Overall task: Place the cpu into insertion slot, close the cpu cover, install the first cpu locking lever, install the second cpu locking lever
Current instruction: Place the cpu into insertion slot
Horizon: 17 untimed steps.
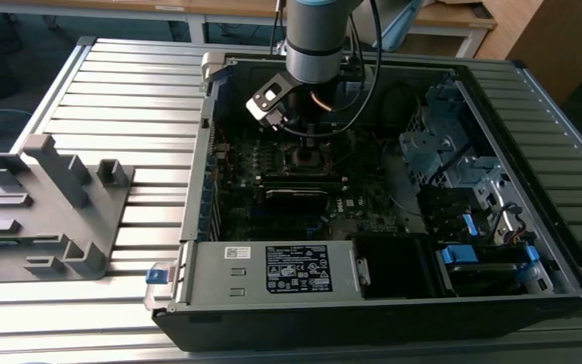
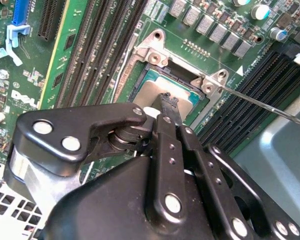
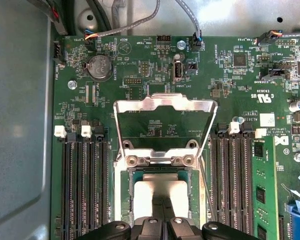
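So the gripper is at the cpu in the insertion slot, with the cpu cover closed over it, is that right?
Not quite: the first wrist view shows the cpu cover standing open; the gripper is at the cpu in the insertion slot.

You have the cpu (image 3: 159, 192) in the insertion slot (image 3: 140, 174), the gripper (image 3: 162, 202) right over it, the cpu cover (image 3: 162, 104) raised off the slot's hinged edge, all inside the computer case (image 1: 270, 269) on the tabletop (image 1: 129, 98).
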Tool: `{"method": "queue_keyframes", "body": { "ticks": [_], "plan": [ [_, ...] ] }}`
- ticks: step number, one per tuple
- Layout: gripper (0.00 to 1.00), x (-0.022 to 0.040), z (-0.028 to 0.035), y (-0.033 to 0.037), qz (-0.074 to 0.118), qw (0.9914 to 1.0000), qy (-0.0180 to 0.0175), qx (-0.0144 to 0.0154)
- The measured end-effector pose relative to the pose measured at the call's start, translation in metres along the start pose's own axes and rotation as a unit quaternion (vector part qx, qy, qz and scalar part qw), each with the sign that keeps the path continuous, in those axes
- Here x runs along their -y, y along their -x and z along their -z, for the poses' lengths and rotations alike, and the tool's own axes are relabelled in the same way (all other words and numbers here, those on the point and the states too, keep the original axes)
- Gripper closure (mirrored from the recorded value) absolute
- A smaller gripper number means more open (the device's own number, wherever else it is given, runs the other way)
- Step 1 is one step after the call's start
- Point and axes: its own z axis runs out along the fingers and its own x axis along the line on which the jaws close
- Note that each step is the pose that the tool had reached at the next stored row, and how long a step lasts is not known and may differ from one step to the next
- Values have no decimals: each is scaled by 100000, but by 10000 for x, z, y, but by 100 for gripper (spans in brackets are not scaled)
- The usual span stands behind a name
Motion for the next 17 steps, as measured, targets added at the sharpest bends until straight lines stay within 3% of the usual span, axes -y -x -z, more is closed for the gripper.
{"method": "queue_keyframes", "body": {
  "ticks": [14, 17],
  "plan": [
    [90, 1, -4, 1, -2, 100000, 8, -2],
    [90, -4, 25, -5, -13, 100000, 93, -166]
  ]
}}
